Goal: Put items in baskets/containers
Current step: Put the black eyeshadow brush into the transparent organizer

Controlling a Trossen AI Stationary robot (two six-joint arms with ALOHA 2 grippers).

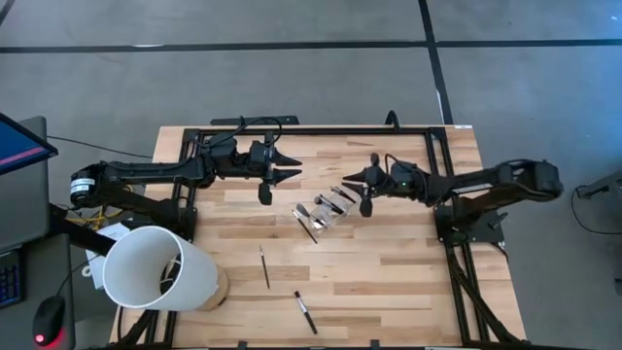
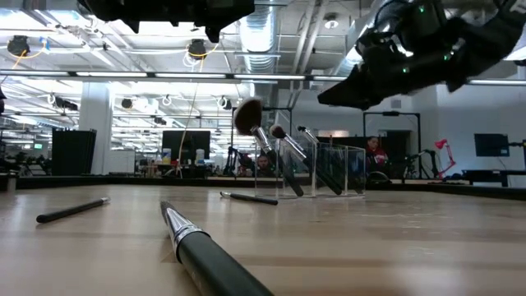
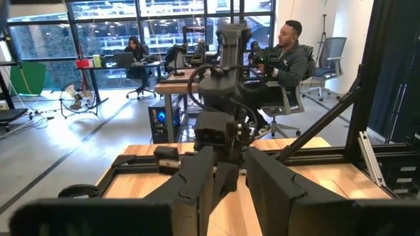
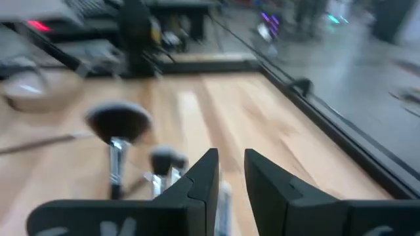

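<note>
Tabletop of pale wooden planks [image 1: 389,272] carries, at its left front corner, a large white cylinder [image 1: 155,267] standing upright. Behind that, the left gripper [image 1: 292,166] hangs above the table's back half, its two dark fingers [image 3: 197,180] a little apart with nothing between them. Nearer the front lie a thin dark pencil-like stick [image 1: 263,266] and, further right, a thicker black brush with a silver ferrule [image 1: 305,312], both loose on the wood. At the centre stands a small clear plastic box [image 1: 328,208] with several dark-handled makeup brushes [image 2: 275,152] leaning inside, fluffy tips up. The right gripper [image 1: 350,176] hovers just above the box's right end, fingers [image 4: 197,180] slightly parted and empty. One thin brush [image 2: 249,197] lies beside the box.
</note>
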